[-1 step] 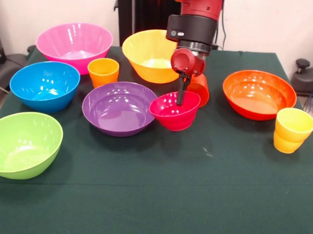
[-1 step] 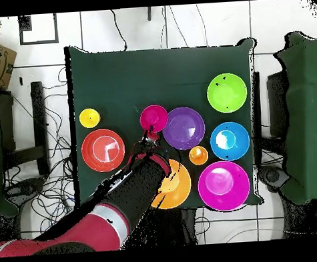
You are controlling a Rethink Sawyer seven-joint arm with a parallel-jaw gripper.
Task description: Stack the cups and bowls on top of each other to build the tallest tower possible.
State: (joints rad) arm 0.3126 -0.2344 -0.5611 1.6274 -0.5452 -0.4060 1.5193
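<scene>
- Front view: the jaws (image 1: 181,100) reach down inside the small magenta bowl (image 1: 174,111), which sits touching the purple bowl (image 1: 119,108); they are closed.
- A red-orange cup (image 1: 200,87) lies tilted just behind the magenta bowl, partly hidden by the arm.
- The pink bowl (image 1: 74,45), yellow bowl (image 1: 148,55), blue bowl (image 1: 44,85), green bowl (image 1: 23,143) and orange-red bowl (image 1: 259,93) stand apart on the green surface (image 1: 159,199).
- An orange cup (image 1: 103,71) stands between the pink and purple bowls; two stacked yellow cups stand on the right.
- Overhead view: the jaws (image 2: 150,133) meet the magenta bowl's (image 2: 154,117) rim; only the yellow cups are stacked.
</scene>
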